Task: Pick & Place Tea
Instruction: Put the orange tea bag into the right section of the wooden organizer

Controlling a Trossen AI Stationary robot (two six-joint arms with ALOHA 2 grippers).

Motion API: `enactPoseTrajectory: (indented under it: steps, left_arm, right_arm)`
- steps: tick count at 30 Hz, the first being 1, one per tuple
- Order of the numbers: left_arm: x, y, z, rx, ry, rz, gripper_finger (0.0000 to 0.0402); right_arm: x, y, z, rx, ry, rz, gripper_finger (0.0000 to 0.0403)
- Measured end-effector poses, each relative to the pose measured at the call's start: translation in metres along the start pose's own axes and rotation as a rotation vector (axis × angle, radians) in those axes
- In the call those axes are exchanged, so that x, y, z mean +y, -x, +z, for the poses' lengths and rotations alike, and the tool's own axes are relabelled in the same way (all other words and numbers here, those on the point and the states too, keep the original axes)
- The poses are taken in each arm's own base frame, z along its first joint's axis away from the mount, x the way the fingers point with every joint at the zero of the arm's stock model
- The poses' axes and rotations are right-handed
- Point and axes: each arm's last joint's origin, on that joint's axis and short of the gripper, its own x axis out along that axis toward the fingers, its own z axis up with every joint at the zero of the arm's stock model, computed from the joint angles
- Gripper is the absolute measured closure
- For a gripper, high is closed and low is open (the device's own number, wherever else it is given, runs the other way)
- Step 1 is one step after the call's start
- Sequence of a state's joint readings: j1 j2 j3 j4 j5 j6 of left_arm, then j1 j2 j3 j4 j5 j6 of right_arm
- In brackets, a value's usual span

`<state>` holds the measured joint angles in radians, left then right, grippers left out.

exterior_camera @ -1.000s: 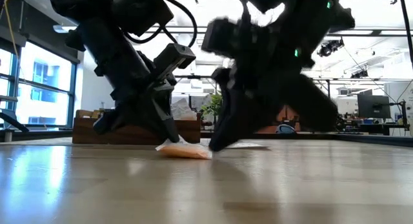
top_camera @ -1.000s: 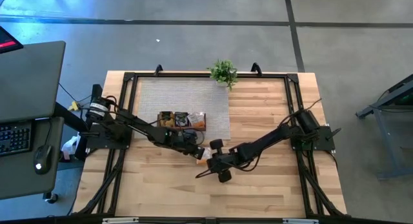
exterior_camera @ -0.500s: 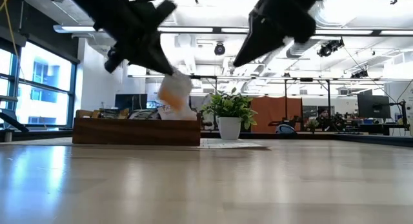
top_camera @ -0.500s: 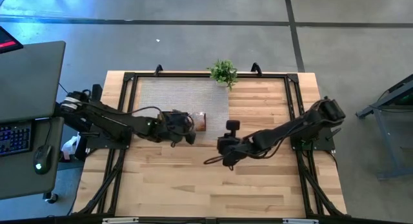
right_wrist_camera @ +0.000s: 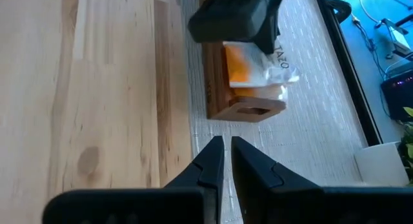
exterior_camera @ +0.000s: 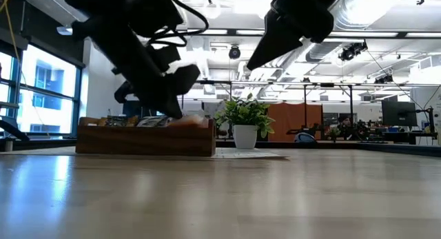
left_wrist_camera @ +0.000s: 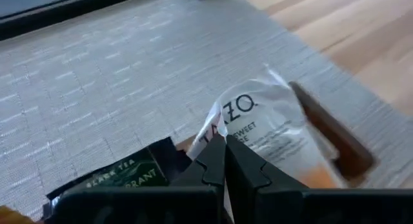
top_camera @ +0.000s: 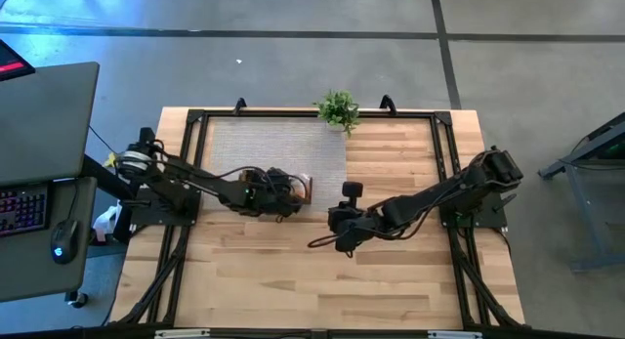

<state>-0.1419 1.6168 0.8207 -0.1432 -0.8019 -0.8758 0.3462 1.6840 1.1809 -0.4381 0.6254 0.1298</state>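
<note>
Orange-and-white tea sachet [left_wrist_camera: 271,130]; brown tray [right_wrist_camera: 242,109]; grey woven mat [top_camera: 278,144].
</note>
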Motion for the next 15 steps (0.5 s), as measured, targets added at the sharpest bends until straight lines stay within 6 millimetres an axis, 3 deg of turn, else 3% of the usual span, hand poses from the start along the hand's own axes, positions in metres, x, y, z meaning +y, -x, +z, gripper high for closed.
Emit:
enactPoseTrajectory:
  steps: [11,15]
  left_arm:
    - [-0.005,-0.005,-0.002,-0.053,-0.002,0.005,0.0401]
    - [-0.007,-0.005,0.000,-0.064,-0.018,-0.007,0.0401]
  right_arm:
    - [-0.001,-0.002,0.002,-0.012,-0.013,0.035,0.0377]
    - [-0.005,-0.012,-0.003,-0.018,-0.021,0.065,0.0383]
